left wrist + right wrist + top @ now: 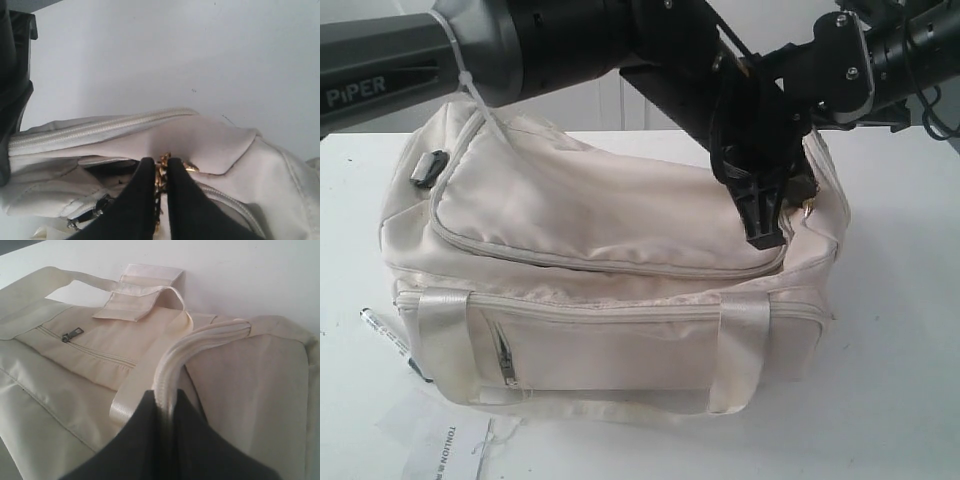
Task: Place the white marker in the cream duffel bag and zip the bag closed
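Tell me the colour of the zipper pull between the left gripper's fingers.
Gold; the zipper pull shows best in the left wrist view.

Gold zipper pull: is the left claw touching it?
Touching. The left wrist view shows the left gripper pinching the gold zipper pull, with no gap.

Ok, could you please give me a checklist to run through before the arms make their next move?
1. Left gripper shut on the small gold metal zipper pull: ok.
2. Right gripper shut on the cream strap of the soft cream fabric duffel bag: ok.
3. Thin white marker inside the bag: not ok, it lies on the white table beside the bag.
4. Zipper opening wide enough for the marker: cannot tell.
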Robot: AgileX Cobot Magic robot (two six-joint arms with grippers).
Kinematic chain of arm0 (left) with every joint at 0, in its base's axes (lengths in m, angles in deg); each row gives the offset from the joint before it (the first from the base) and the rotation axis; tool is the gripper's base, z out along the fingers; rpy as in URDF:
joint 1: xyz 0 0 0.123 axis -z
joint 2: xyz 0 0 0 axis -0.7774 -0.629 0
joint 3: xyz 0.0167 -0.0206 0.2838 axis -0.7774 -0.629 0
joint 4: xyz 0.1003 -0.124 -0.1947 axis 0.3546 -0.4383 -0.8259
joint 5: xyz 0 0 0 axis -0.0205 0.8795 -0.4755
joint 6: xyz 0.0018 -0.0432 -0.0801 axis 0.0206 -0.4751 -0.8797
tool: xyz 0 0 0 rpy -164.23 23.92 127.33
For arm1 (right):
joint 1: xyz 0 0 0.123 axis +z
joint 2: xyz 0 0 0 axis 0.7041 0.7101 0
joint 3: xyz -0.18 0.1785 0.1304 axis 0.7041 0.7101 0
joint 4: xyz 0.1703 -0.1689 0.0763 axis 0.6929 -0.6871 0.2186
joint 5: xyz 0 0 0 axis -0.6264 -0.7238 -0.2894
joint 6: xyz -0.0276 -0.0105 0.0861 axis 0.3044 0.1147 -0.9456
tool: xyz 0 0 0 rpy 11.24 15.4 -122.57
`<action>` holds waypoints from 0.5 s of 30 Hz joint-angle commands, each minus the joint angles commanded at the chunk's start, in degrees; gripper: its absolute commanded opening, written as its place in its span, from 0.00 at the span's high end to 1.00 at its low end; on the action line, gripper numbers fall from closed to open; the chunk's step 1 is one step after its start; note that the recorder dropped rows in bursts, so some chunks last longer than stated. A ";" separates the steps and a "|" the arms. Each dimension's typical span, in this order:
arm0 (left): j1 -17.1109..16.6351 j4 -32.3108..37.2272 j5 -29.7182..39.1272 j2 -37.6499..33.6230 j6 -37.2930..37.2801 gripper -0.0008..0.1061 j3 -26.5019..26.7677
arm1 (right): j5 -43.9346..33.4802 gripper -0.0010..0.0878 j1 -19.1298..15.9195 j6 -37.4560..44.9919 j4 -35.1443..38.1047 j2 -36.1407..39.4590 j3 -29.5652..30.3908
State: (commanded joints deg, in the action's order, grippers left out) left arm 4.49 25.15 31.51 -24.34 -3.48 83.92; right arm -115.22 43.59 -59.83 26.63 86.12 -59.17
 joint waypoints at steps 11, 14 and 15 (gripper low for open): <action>0.00 -1.72 7.24 0.00 0.00 0.99 0.00 | 0.21 0.99 0.00 0.00 0.00 0.00 0.00; 0.00 -1.98 9.32 0.00 0.00 0.99 0.00 | 0.31 0.99 0.00 0.00 0.00 0.00 0.00; 0.00 -1.87 9.81 0.00 0.13 0.99 0.00 | 0.31 0.99 0.00 0.00 0.00 0.00 0.00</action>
State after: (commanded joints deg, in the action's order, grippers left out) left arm 4.49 23.28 41.32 -24.34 -3.36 83.92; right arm -114.91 43.59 -59.83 26.63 86.12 -59.17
